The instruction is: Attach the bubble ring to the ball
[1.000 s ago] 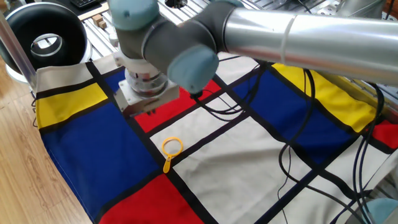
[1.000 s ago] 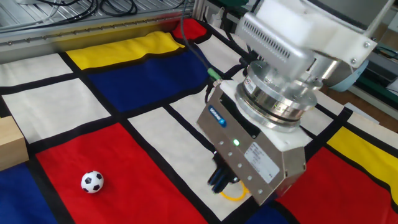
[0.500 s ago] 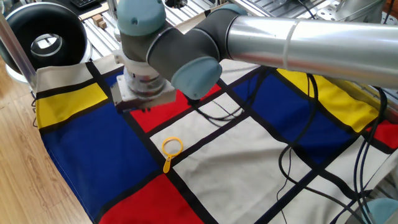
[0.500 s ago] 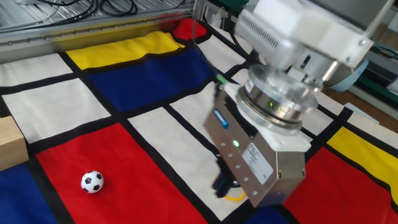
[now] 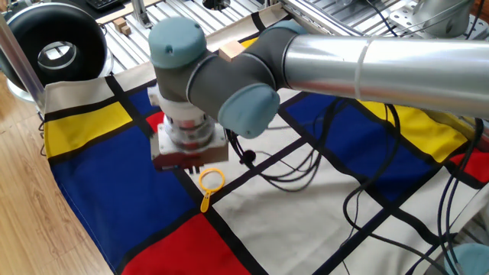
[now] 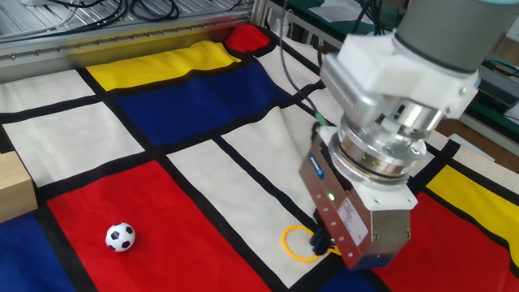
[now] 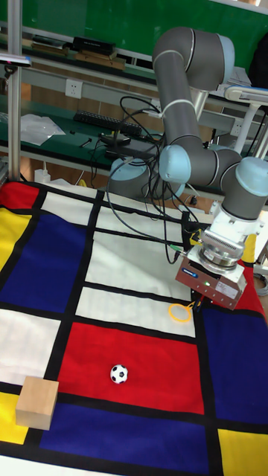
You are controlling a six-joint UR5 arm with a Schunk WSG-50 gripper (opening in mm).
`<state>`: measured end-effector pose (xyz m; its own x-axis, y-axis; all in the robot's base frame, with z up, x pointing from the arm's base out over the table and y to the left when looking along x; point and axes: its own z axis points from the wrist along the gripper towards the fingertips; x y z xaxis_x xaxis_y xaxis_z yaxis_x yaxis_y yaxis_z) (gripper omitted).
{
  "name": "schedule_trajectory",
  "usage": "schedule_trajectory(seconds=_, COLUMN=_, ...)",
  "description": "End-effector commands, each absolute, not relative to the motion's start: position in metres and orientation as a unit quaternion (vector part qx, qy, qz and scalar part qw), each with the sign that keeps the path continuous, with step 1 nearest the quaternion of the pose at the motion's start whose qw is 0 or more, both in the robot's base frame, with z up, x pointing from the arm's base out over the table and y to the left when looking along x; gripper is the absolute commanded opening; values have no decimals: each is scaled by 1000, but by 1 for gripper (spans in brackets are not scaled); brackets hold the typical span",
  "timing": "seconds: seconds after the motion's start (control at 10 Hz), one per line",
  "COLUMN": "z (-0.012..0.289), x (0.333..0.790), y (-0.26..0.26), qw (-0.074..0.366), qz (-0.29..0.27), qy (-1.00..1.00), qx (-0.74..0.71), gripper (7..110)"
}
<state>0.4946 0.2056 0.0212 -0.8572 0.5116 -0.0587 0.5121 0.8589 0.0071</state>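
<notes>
In the tall fixed view, a wooden block [image 7: 37, 401] sits at the near left of the colour-block cloth [image 7: 67, 253]. The ball [image 7: 119, 373] rests on a red panel, well apart from the bubble ring [image 7: 180, 312], which lies flat further right. The gripper [image 7: 198, 301] hangs just over the ring's right edge; whether its jaws are parted or holding anything, I cannot tell.

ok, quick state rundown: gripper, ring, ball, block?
gripper: low over the ring's handle end, jaw state not visible
bubble ring: flat on the cloth, not lifted
ball: resting on a red panel, apart from the ring
wooden block: sitting untouched near the cloth's corner
</notes>
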Motion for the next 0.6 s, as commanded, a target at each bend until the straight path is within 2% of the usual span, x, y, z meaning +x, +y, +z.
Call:
schedule_trajectory(seconds=0.0, z=12, x=490, y=206, qw=30, qz=4, qy=958, qx=284, gripper=7)
schedule_trajectory(seconds=0.2, z=-4, x=493, y=194, qw=35, qz=1, qy=958, qx=286, gripper=7)
schedule_trajectory(seconds=0.3, z=-7, x=483, y=195, qw=20, qz=11, qy=965, qx=263, gripper=22)
schedule_trajectory(seconds=0.4, z=-6, x=478, y=204, qw=8, qz=26, qy=962, qx=273, gripper=22)
schedule_trajectory(seconds=0.5, z=-4, x=463, y=204, qw=-17, qz=18, qy=960, qx=279, gripper=22)
